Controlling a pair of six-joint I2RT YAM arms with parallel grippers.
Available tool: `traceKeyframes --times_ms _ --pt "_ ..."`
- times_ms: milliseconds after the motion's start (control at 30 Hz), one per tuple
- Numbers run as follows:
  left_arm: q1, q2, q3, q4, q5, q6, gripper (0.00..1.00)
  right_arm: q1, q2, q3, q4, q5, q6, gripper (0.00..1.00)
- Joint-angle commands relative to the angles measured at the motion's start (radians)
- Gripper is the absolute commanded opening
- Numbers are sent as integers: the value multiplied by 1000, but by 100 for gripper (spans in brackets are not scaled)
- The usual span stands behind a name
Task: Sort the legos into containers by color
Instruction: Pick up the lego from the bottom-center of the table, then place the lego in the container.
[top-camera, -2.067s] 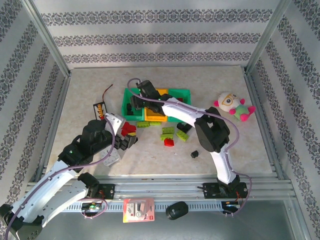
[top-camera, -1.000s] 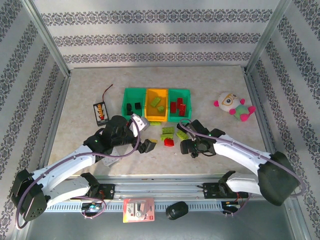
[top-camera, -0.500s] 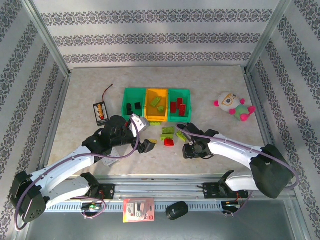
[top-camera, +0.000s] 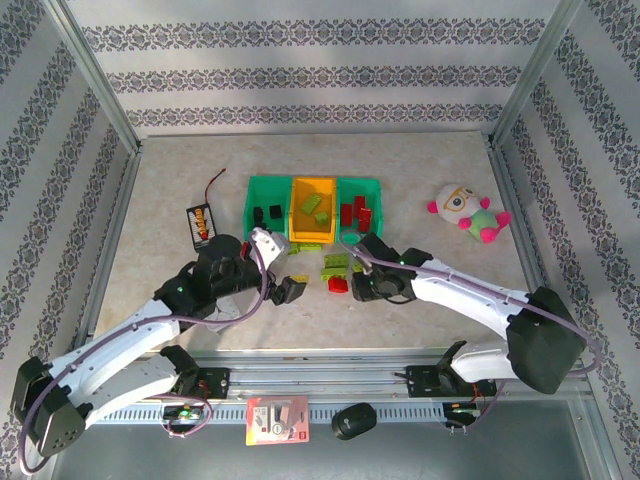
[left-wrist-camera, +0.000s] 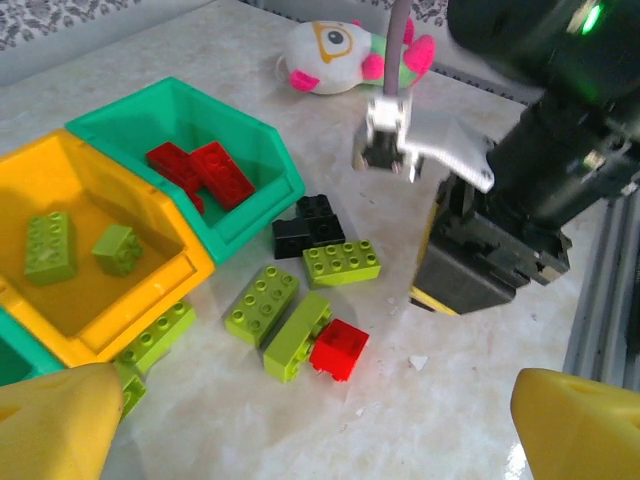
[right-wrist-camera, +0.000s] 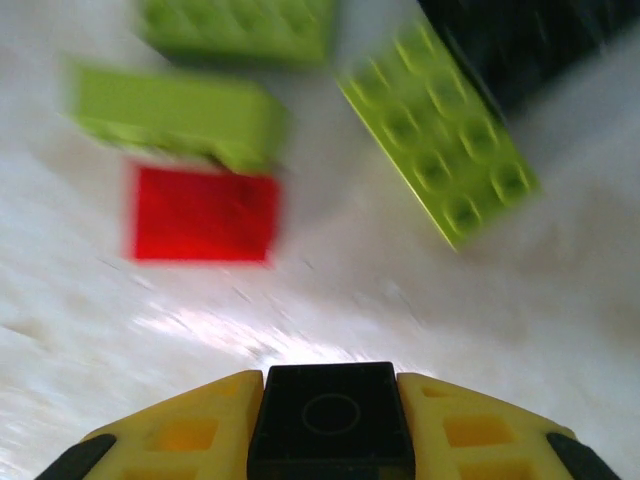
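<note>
legos (left-wrist-camera: 262, 305) lie loose beside the containers (left-wrist-camera: 260, 200); right gripper (right-wrist-camera: 330, 440) pinches a black brick (right-wrist-camera: 330, 410) (its view is blurred), left gripper (left-wrist-camera: 315, 420) hangs above them, fingers (left-wrist-camera: 50, 425) spread wide.

Three containers (top-camera: 314, 181) stand in a touching row on the table (top-camera: 420, 190), behind its middle, with legos (top-camera: 355, 212) in each. Plush toy (top-camera: 468, 212) at the row's 3 o'clock, well apart. Battery holder (top-camera: 201, 224) at its 8 o'clock, near. Loose legos (top-camera: 338, 268) at its 6 o'clock, just before it. One brick (right-wrist-camera: 330, 430) sits between the right gripper (right-wrist-camera: 331, 415) fingers, at that cluster's 4 o'clock.
</note>
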Motion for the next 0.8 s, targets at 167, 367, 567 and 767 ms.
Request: traceKeyframes --times_ms 167,367,567,767 --pt "-12 -132 -53 -63 -125 -65 99 26 253 338 341 39 -128 29" --pt "-11 -162 -62 -106 -265 -95 99 28 516 617 385 36 -180 29" --pt "-11 -167 -85 -83 -325 -129 99 27 724 838 386 46 -196 31" --pt "-11 -166 -81 -121 -383 -145 99 18 848 965 355 79 -206 35"
